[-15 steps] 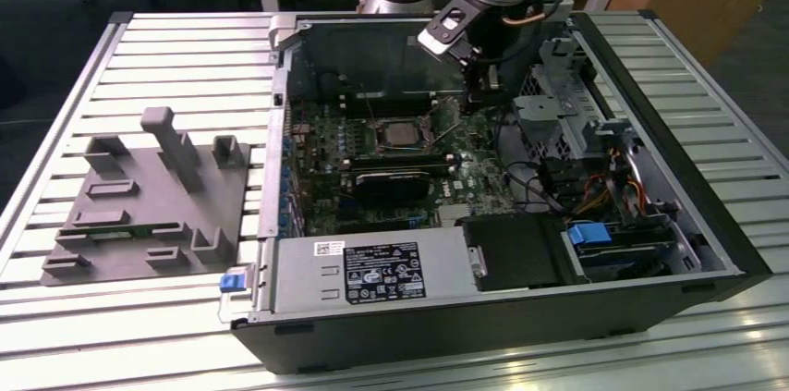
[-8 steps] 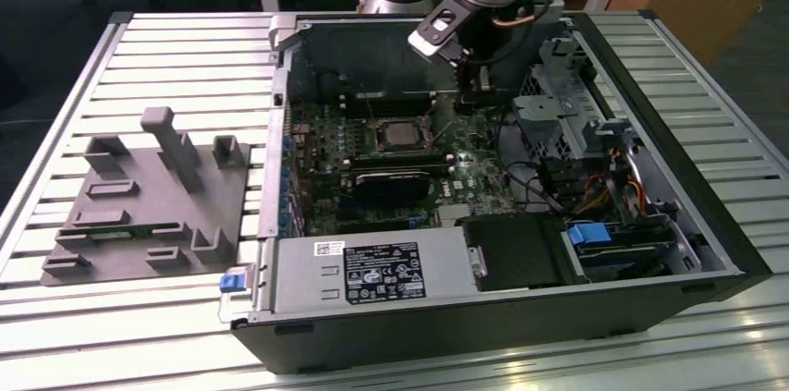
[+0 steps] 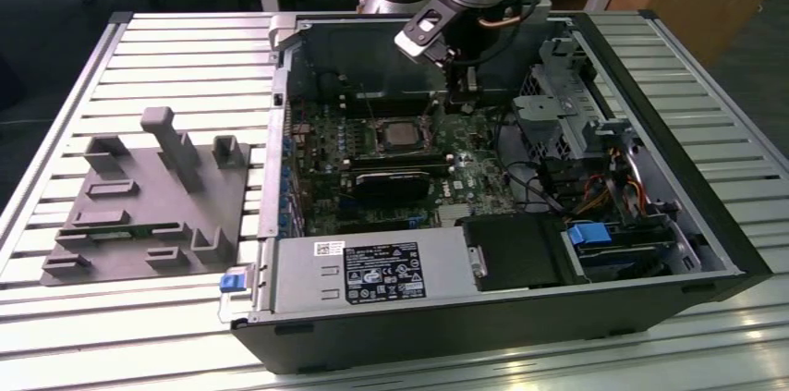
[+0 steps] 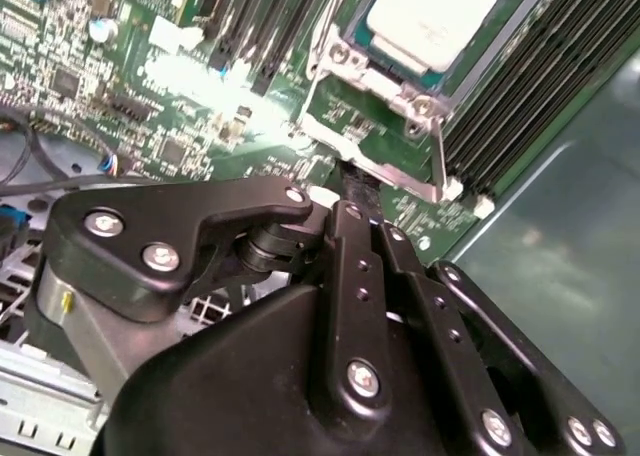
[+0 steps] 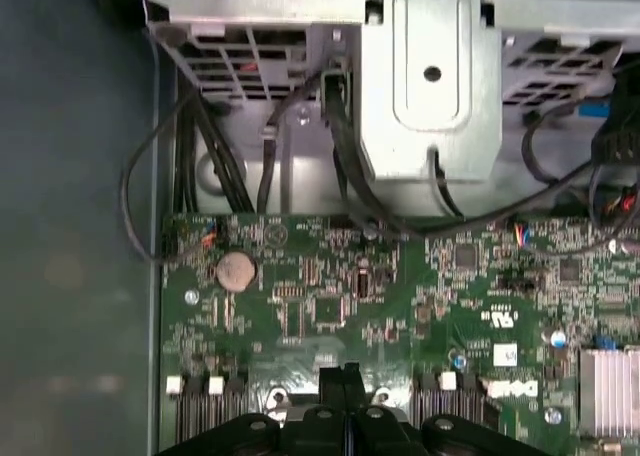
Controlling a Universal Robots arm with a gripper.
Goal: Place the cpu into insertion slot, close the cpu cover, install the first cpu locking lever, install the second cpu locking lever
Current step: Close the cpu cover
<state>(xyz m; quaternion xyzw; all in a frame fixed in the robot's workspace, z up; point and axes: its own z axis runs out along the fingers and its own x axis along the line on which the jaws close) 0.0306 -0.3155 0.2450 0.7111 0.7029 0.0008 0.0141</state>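
The cpu [image 3: 398,135] [image 4: 432,14] shows its pale silvery face and lies in the insertion slot [image 3: 375,125] on the green board. The silvery cpu cover [image 4: 378,74] lies flat as a frame around the chip. A thin metal locking lever [image 4: 439,159] runs along the socket's edge, close to the fingertips. My gripper [image 3: 463,100] [image 4: 356,184] [image 5: 345,380] hangs low over the board, just off the socket on the exterior view's right. Its black fingers are shut together, and nothing shows between them.
The open computer case [image 3: 690,225] lies on a slatted table. A black card [image 3: 392,183] sits in front of the socket, a metal drive cage [image 3: 555,114] [image 5: 430,76] with cables beside it. A grey fixture block [image 3: 148,192] stands on the exterior view's left.
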